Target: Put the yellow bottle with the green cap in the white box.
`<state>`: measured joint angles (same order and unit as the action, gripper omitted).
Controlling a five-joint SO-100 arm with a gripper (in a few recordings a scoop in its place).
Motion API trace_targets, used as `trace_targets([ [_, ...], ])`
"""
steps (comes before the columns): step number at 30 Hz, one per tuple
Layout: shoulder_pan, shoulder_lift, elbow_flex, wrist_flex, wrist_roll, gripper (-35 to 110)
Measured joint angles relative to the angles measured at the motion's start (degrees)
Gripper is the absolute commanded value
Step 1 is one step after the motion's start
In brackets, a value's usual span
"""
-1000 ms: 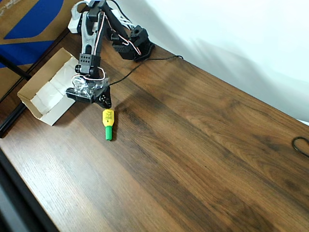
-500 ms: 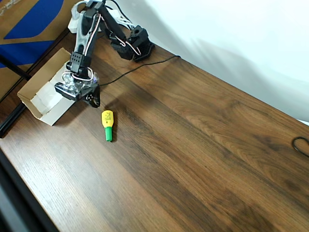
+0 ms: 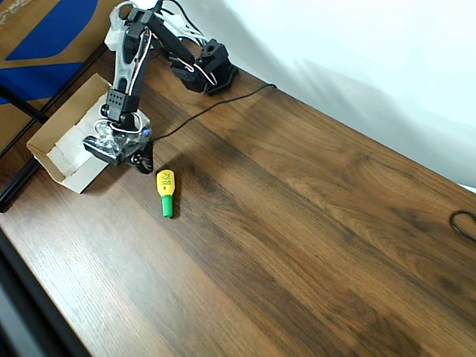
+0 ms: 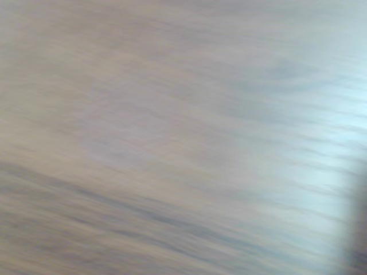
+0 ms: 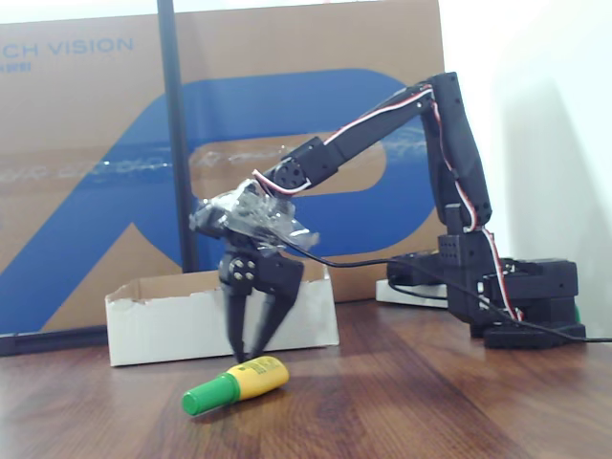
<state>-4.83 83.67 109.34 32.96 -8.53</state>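
The arm [image 5: 449,163] is built of matte black links, slim and rounded, joined by blocky black servo housings. Bundled red, white and black wires run along its upper link and loop loose at the joints. A squat black base [image 5: 516,301] carries the column, with a thin black cable [image 3: 216,104] trailing from it. At the wrist sits a clear, crumpled plastic wrap [image 5: 251,215] with wiring visible through it. Below it the pincer [image 5: 251,349] is black, with a square block dotted by small screw holes and two tapering, pointed fingers [image 5: 234,325].
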Motion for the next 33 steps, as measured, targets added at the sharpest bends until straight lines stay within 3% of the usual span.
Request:
trace_targets([
  [33, -7.03, -6.94, -7.29, 2.55, -0.70, 0],
])
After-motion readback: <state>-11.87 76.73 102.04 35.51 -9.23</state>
